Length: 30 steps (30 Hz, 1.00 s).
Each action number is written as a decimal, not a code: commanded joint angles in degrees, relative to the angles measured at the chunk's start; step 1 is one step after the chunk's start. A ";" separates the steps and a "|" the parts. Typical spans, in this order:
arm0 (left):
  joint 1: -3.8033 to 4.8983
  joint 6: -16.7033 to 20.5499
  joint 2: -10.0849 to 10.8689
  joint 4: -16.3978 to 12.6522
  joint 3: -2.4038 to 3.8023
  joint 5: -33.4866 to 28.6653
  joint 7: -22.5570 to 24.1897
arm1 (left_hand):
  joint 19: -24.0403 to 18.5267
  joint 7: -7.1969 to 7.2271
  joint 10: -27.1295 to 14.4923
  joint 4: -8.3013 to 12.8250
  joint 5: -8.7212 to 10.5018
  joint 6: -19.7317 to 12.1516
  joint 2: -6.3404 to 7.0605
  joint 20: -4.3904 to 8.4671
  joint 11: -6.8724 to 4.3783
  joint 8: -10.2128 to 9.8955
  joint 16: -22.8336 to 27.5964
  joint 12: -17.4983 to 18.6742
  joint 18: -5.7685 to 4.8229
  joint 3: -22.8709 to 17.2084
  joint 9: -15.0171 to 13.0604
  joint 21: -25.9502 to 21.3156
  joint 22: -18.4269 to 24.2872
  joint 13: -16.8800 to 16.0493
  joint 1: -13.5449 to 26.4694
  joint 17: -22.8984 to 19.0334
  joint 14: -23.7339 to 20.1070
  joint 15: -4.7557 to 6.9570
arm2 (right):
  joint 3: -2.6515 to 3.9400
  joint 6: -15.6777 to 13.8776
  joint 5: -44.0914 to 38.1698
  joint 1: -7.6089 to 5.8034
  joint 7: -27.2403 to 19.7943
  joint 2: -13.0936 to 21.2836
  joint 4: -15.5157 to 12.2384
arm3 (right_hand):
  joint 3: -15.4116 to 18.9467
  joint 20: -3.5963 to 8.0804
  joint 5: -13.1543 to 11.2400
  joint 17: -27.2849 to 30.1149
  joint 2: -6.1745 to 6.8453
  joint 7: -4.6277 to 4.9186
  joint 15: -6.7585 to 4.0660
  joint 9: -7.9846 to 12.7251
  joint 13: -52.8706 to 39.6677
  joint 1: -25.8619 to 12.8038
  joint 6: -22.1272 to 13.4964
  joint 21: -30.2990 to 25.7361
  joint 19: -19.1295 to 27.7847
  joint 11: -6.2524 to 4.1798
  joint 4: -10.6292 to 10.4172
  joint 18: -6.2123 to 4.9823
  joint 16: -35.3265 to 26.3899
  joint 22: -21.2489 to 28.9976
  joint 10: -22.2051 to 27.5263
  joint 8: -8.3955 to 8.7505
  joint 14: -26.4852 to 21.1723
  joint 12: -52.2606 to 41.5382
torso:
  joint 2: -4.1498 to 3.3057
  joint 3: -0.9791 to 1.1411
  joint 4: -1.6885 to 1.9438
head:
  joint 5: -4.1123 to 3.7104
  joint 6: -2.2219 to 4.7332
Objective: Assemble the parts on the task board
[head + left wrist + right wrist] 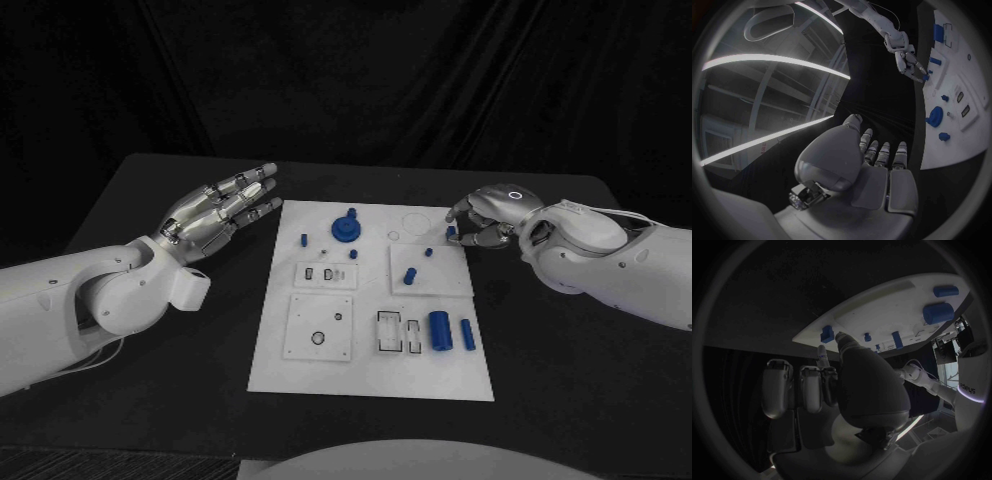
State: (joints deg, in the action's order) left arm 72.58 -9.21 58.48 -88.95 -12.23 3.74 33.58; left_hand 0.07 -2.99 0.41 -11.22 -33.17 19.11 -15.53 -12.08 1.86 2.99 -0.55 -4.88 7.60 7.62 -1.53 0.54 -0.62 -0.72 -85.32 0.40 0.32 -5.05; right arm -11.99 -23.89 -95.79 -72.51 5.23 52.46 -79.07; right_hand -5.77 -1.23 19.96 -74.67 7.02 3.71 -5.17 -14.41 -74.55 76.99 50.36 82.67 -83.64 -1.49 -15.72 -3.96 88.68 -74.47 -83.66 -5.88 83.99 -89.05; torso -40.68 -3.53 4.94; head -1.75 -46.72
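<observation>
Blue part [451, 231] sits at the task board [372, 375] far right edge, between the right hand's fingers, not yet pinched; once it is, a slow straight lift seems wise. Left hand [219, 213] hovers, fingers spread.

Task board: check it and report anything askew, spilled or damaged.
Nothing stands out. The task board lies flat on the black table, and the blue parts, such as the large cylinder, sit within its edges. The right hand touches a small blue part at the board's far right edge; the left hand hovers open beside it.
</observation>
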 commanded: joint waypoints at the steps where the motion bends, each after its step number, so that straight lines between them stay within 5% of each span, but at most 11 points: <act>1: -0.11 -0.85 -0.04 -0.06 0.05 0.00 0.46 | 0.34 -0.16 0.03 0.36 -0.79 -0.63 -0.10 -0.11 0.63 0.56 0.43 -1.02 2.73 -2.65 -0.80 -0.22 0.37 -0.36 -0.72 -0.32 -0.24 -0.60 | 0.02 0.86 -0.17 0.24 1.18 -0.10 0.21 | -0.10 -0.18 0.16 -11.98 0.56 0.30 0.20 -0.89 -15.45 1.07 -0.08 -0.64 -2.34 0.28 0.22 1.71 -0.85 -11.57 -6.34 -0.01 5.26 -0.95 | 0.00 -0.01 -0.01 | 0.12 0.04; 11: -0.15 -1.03 0.01 -0.07 0.05 0.00 0.25 | 0.35 -0.17 0.03 0.45 -0.81 -0.57 -0.08 -0.16 0.67 0.57 0.43 -1.03 2.72 -2.77 -0.81 -0.21 0.36 -0.36 -0.70 -0.32 -0.24 -0.64 | 0.02 -0.12 -0.17 0.43 1.68 -0.38 0.59 | 0.29 -0.33 -2.64 -11.46 0.67 0.40 0.37 -1.75 -15.45 0.95 0.51 -1.12 -2.15 0.38 0.04 1.60 -1.21 -11.42 -6.34 -0.41 5.14 -0.95 | 0.00 -0.01 -0.01 | 0.18 -0.02; 30: -0.22 -1.67 0.04 -0.19 0.05 0.00 -0.32 | 0.34 -0.32 0.03 0.53 -0.83 -0.35 -0.08 -0.19 0.69 0.63 0.44 -1.06 2.72 -2.90 -0.85 -0.22 0.37 -0.36 -0.68 -0.33 -0.25 -0.61 | 0.02 0.08 -0.17 0.47 2.00 -0.80 1.23 | 0.25 -0.37 -2.90 -10.89 0.31 0.43 0.38 -2.56 -15.45 1.18 1.68 -1.49 -2.02 0.42 0.12 1.52 -1.59 -11.30 -6.34 -1.37 5.02 -0.95 | -0.03 0.00 0.00 | 0.14 -0.24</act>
State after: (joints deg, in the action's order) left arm 72.45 -9.92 58.54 -88.99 -12.23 3.74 32.88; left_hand 0.08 -3.00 0.42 -11.22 -33.17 19.12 -15.52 -12.08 1.87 2.99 -0.55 -4.88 7.60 7.62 -1.53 0.54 -0.62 -0.72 -85.32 0.39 0.32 -5.05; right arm -11.99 -23.67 -95.78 -72.22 5.97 51.70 -77.94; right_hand -5.77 -1.24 17.86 -74.68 7.02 3.93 -5.15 -16.11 -74.55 76.99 51.42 82.19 -83.64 -1.21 -15.72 -3.96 88.02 -74.47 -83.93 -6.26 83.98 -89.05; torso -40.70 -3.53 4.94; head -1.63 -46.92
